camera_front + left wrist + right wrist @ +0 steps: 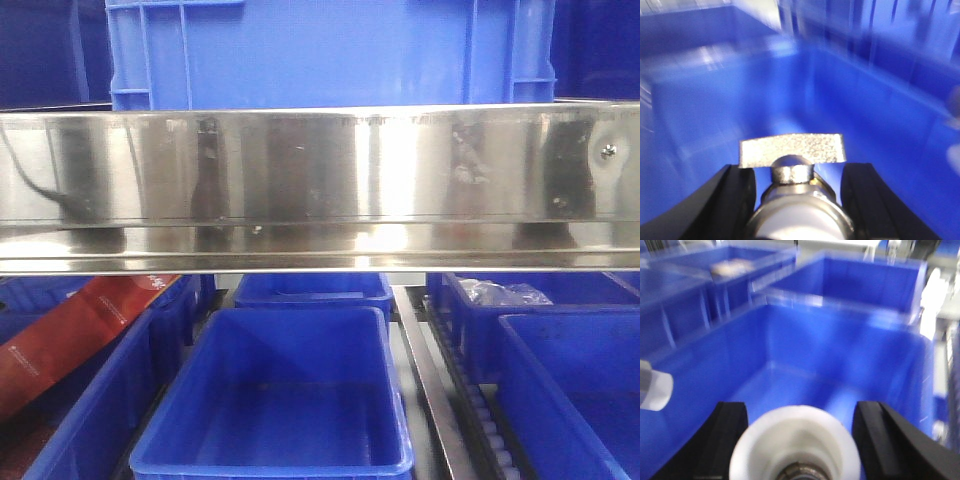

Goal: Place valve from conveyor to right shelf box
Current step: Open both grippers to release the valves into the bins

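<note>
A metal valve (792,150), judged stiff, heavy and slippery, is clenched at its round body between the left fingers (737,200) above a blue box (875,100), while a white-capped valve (795,440) is clenched between the right fingers (730,440).

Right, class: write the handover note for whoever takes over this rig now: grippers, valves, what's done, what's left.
Left gripper: jaws shut on metal valve, above a blue box.
Right gripper: jaws shut on white-capped valve, above a deep blue box.
Conveyor: in view between the blue boxes.
Done: both valves picked up and brought over boxes.
Left: confirm it is the right shelf box, lower, release. Wrist views are blurred.
</note>
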### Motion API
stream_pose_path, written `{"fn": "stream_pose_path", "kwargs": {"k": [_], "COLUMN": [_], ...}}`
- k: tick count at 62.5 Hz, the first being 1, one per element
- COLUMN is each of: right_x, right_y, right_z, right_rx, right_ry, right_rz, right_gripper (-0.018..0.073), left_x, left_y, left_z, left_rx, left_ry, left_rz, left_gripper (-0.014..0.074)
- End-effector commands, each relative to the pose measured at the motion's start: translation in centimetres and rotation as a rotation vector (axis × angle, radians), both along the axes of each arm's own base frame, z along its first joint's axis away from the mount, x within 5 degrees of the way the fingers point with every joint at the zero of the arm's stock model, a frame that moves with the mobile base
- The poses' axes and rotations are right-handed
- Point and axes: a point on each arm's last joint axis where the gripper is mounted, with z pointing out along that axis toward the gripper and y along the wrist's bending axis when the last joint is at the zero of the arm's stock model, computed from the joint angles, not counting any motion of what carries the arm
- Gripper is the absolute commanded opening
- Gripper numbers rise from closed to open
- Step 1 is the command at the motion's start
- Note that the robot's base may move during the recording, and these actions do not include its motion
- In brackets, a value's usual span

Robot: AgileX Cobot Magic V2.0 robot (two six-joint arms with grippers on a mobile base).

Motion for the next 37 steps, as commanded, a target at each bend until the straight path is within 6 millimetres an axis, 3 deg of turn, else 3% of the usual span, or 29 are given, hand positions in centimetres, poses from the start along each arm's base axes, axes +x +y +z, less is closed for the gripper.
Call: {"fn": "stream_pose_path", "kwargs": {"k": [1,11,29,37], "right_x": [0.7,1.7,1.9,2.2], "right_y": [0.2,0.7,0.8,0.9], "right_z": [0.5,-0.9,-1.2,-2.0], "right_rx": [0.028,0.015,0.008,-0.005], "right_ry": [-0.061,-0.026,-0.01,0.019], "right_rz": [-0.012,-0.012,-0.009,-0.006], "right_gripper": [-0.0162,-0.0162,-0.0158,0.0025], "left_x": [0.5,1.5,1.7,2.1], "left_y": [-0.6,-1.1,-1.3,-1.5], "left_z": [0.0,-1.3,-1.7,-2.5], "left_rx": [-0.016,-0.037,-0.03,-0.019], "left_ry": [0.019,0.073,0.077,0.095], "left_rz": [-0.008,0.015,0.017,0.017], "left_gripper": [-0.0111,-0.0111,-0.0111,-0.01]}}
